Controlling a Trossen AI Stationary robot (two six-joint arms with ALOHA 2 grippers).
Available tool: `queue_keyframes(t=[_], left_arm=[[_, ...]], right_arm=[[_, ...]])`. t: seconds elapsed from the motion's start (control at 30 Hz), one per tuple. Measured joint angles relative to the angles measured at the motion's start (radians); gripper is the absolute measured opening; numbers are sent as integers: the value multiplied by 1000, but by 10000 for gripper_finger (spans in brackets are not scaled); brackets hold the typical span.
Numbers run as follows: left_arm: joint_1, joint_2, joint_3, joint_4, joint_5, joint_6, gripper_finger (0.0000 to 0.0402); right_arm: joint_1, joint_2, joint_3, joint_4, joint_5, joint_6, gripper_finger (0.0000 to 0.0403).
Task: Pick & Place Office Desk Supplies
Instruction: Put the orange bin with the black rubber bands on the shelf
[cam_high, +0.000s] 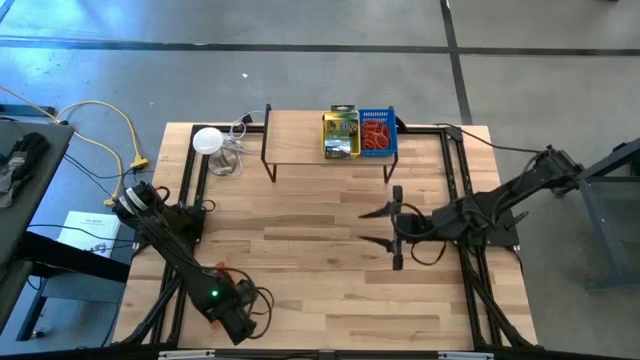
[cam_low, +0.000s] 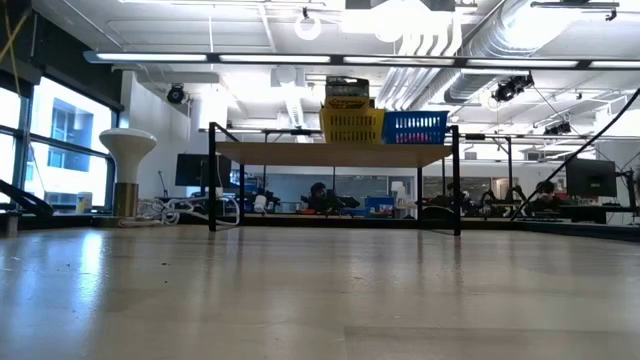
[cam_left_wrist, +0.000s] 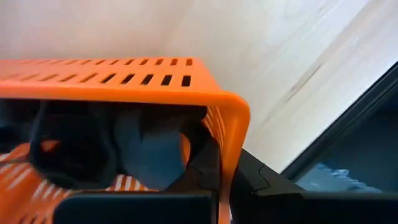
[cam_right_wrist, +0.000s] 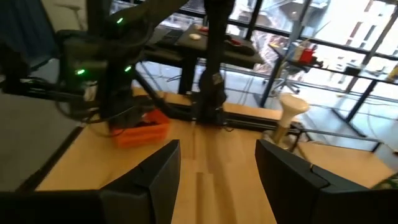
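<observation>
The left gripper (cam_high: 222, 272) is closed on the rim of an orange basket (cam_left_wrist: 124, 81) at the worktop's (cam_high: 320, 290) seven o'clock. The right gripper (cam_high: 372, 227) is held open at centre. Red rubber bands (cam_high: 377, 135) are kept in the blue basket (cam_high: 390, 118) at twelve o'clock.

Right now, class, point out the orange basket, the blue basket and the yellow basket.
orange basket (cam_left_wrist: 124, 78): left wrist view, slotted rim.
blue basket (cam_high: 377, 133): high view, red contents' middle.
yellow basket (cam_low: 351, 126): low view, front wall.
</observation>
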Motion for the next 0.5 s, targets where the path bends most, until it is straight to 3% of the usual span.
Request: queue_keyframes(t=[0.23, 0.5], left_arm=[[59, 2, 217, -355, -32, 188, 2], [238, 1, 410, -726, -33, 485, 1]], right_arm=[[68, 49, 0, -1, 6, 23, 197], [111, 130, 0, -3, 12, 79, 196]])
